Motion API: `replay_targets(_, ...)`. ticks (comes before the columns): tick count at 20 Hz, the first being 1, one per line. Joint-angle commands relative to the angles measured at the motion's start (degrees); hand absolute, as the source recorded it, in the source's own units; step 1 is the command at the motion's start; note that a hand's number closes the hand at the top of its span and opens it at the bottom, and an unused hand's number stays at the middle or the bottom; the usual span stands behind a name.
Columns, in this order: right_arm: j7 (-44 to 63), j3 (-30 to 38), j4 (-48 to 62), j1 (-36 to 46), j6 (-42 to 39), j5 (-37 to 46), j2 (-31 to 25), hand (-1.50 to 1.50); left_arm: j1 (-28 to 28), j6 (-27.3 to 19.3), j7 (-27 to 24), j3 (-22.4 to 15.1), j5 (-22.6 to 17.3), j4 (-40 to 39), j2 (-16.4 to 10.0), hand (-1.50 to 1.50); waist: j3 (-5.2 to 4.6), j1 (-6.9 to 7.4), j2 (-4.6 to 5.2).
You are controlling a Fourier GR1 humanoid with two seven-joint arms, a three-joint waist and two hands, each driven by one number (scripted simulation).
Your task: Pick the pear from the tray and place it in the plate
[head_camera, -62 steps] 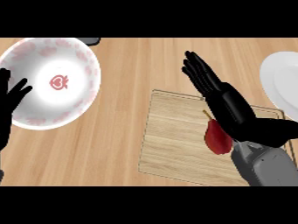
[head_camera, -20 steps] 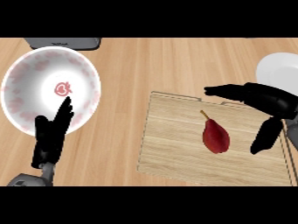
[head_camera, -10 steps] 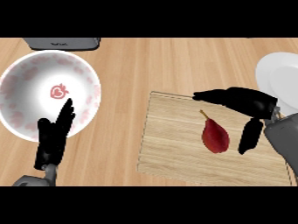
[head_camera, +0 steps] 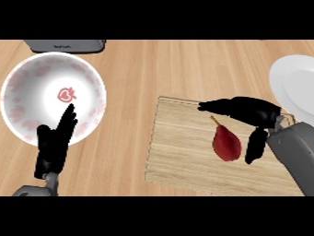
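Right hand arches unclenched over the red pear, which lies on the wooden tray, lower right; left hand, held flat, overlaps the patterned bowl, upper left.

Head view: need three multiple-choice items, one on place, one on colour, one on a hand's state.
1. Where is the pear?
A. on the wooden tray
B. in a plate
C. on the bare counter

2. What colour is the pear?
A. green
B. yellow
C. dark red

3. How is the left robot hand?
A. curled round the pear
B. fingers straight, holding nothing
C. curled round a cup

Key: 1 A, the pear lies on the tray's wood. 2 C, its skin is dark red. 3 B, its fingers point straight up the view with nothing in them.
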State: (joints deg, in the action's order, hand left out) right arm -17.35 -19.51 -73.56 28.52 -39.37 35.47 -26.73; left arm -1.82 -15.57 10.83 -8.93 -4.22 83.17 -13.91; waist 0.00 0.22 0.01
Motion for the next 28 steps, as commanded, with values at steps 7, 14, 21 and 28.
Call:
replay_targets(7,-6.6,3.4,4.8,0.2,-1.1,6.7,1.3,-1.50,-5.3,2.8,-0.6,4.8,1.9,-5.6,1.8,0.00,-0.01,-0.10,0.08)
replay_targets(14,-12.4,1.7,6.6,-1.2,6.5,13.0,3.3,1.50,-1.1,2.2,4.6,2.5,4.6,3.0,3.4,0.00,0.01,0.02,0.02)
replay_targets(21,-14.2,5.1,9.2,0.2,12.0,15.6,6.0,1.50,1.1,4.6,4.3,4.7,3.6,4.0,3.2,0.00,0.02,0.29,0.03)
replay_targets(28,3.2,20.7,16.1,-1.1,22.6,14.7,4.0,1.50,-0.2,4.8,1.6,5.2,3.7,0.5,3.2,0.00,0.07,-0.10,0.40)
